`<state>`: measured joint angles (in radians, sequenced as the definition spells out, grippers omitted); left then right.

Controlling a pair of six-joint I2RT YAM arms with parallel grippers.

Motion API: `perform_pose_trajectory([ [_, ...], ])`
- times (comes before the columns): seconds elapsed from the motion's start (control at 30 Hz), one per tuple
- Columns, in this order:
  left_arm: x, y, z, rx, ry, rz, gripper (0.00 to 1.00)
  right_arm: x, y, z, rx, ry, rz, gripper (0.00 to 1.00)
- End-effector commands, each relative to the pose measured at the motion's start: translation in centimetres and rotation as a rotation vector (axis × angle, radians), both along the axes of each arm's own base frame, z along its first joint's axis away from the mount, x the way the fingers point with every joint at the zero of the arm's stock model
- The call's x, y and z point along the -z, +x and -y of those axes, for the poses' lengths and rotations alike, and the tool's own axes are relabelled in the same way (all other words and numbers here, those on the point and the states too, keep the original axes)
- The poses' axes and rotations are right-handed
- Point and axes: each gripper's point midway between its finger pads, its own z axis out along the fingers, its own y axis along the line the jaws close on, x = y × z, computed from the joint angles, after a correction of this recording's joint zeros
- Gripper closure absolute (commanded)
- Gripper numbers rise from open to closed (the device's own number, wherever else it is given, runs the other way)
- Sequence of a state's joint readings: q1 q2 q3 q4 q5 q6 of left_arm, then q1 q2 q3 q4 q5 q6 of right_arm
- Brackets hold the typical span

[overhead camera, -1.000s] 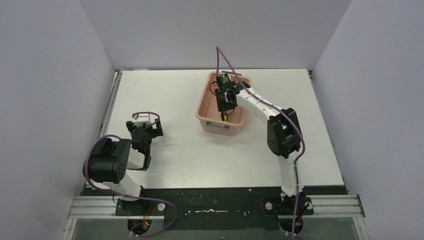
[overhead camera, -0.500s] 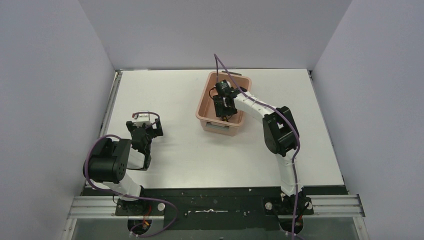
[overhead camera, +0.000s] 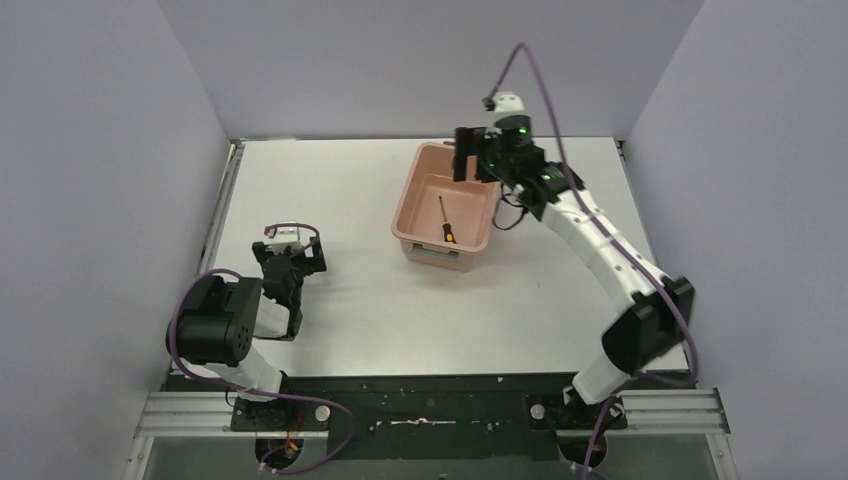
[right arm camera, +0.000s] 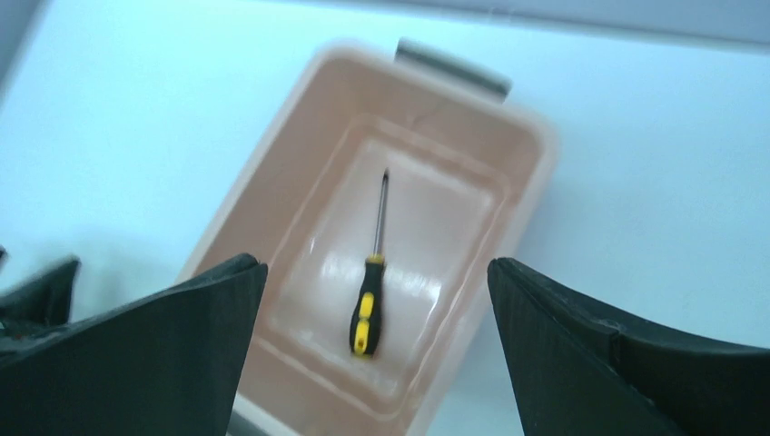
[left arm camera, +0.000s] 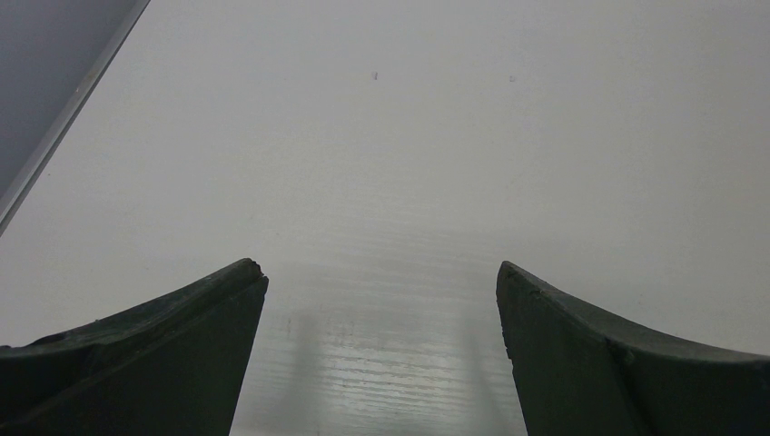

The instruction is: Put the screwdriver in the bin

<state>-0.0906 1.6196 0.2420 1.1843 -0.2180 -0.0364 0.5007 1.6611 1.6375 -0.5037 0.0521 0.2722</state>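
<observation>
The screwdriver [overhead camera: 445,220] [right arm camera: 370,286], with its thin dark shaft and yellow-and-black handle, lies flat on the floor of the salmon-pink bin [overhead camera: 412,185] [right arm camera: 272,191]. My right gripper [overhead camera: 478,152] [right arm camera: 374,272] hangs high over the bin's far right end, open and empty, well above the screwdriver. In the right wrist view the screwdriver shows between the two dark fingers [right arm camera: 154,345]. At the near left my left gripper [overhead camera: 292,262] [left arm camera: 381,277] stays open close above the bare white table, with nothing between its fingers [left arm camera: 172,336].
The white table [overhead camera: 350,300] is walled by grey panels on three sides. A dark rail [overhead camera: 430,400] with the arm bases runs along the near edge. A purple cable [overhead camera: 540,90] loops above the right wrist.
My right gripper opened, released the screwdriver into the bin, then rose and drew back to the bin's far right. The left arm stayed still.
</observation>
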Motion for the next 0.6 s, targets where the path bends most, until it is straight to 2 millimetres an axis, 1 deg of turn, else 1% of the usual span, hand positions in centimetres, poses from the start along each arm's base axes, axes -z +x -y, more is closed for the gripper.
perform_pose_trajectory([
  [0.0, -1.3, 0.6, 0.1, 0.014, 0.004, 0.046, 0.03, -6.7, -1.5, 7.1, 0.107, 0.107, 0.302, 0.0],
  [0.07, -1.4, 0.6, 0.1, 0.013, 0.004, 0.047, 0.03, -6.7, -2.9, 10.5, 0.186, 0.09, 0.395, 0.0],
  [0.13, -1.3, 0.6, 0.1, 0.014, 0.004, 0.045, 0.03, -5.9, -4.3, 13.6, 0.276, 0.047, 0.468, 0.0],
  [0.2, -1.4, 0.6, 0.1, 0.013, 0.003, 0.048, 0.03, -3.9, -5.8, 16.6, 0.386, -0.007, 0.492, 0.0],
  [0.23, -1.4, 0.6, 0.1, 0.014, 0.004, 0.047, 0.03, -2.7, -6.6, 17.6, 0.42, -0.028, 0.496, 0.0],
  [0.3, -1.4, 0.6, 0.1, 0.012, 0.003, 0.047, 0.03, 0.0, -7.9, 19.3, 0.486, -0.053, 0.485, 0.0],
  [0.4, -1.4, 0.6, 0.1, 0.013, 0.004, 0.047, 0.03, 4.5, -9.7, 20.9, 0.557, -0.062, 0.455, 0.0],
  [0.43, -1.4, 0.7, 0.1, 0.012, 0.003, 0.048, 0.03, 6.7, -10.4, 21.3, 0.573, -0.065, 0.439, 0.0],
  [0.47, -1.4, 0.6, 0.1, 0.014, 0.004, 0.046, 0.03, 7.1, -10.7, 21.6, 0.59, -0.055, 0.449, 0.0],
  [0.57, -1.3, 0.6, 0.1, 0.013, 0.004, 0.044, 0.03, 11.1, -12.4, 23.0, 0.653, -0.059, 0.433, 0.0],
])
